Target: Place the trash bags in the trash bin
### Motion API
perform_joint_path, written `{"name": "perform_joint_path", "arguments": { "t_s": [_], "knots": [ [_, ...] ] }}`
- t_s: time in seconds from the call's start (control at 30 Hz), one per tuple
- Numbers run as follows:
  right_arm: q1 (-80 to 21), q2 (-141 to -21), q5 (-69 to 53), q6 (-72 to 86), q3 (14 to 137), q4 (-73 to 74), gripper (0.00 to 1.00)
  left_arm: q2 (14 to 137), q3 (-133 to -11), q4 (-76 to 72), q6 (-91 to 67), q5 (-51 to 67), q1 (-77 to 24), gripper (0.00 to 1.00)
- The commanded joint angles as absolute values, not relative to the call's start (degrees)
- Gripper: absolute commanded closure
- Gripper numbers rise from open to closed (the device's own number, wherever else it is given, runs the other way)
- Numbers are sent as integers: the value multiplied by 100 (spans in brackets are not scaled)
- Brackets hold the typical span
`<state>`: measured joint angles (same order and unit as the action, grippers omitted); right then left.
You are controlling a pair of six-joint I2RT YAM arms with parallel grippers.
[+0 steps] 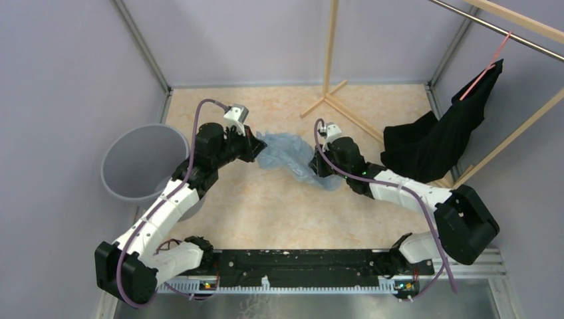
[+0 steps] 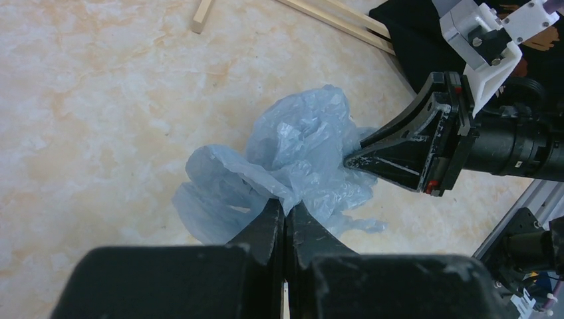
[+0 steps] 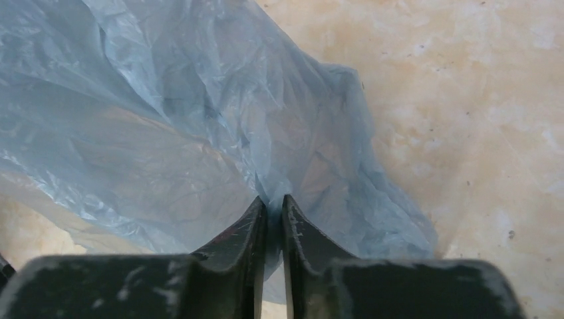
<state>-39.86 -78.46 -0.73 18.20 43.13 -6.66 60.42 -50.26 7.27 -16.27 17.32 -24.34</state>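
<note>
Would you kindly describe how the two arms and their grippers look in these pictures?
The left arm and right arm have white link shells between bulky black joints, and a purple cable loops along each. The left gripper and right gripper have black, wedge-shaped fingers with scuffed, whitish edges. A white camera mount sits on the right wrist.
</note>
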Motion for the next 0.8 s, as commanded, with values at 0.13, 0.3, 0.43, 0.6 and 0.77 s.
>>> {"name": "perform_joint_path", "arguments": {
  "t_s": [0.13, 0.3, 0.43, 0.6, 0.77],
  "knots": [
    [-3755, -6711, 267, 2298, 4524, -131, 100, 5966, -5193, 556, -1488, 1560, -2408, 94],
    [-3233, -5682, -778, 3215, 4509, -209, 100, 5945, -5229, 672, -1494, 1291, -2408, 85],
    [-3231, -5443, -1062, 3512, 4684, -170, 100, 5858, -5197, 598, -1482, 1433, -2408, 60],
    [-3227, -5603, -1005, 3407, 4811, 144, 100, 5535, -5068, 194, -1376, 2158, -2408, 10],
    [-3228, -5748, -1081, 3050, 4941, 459, 100, 5055, -4819, -212, -1355, 2212, -2406, 1]
  ]
}}
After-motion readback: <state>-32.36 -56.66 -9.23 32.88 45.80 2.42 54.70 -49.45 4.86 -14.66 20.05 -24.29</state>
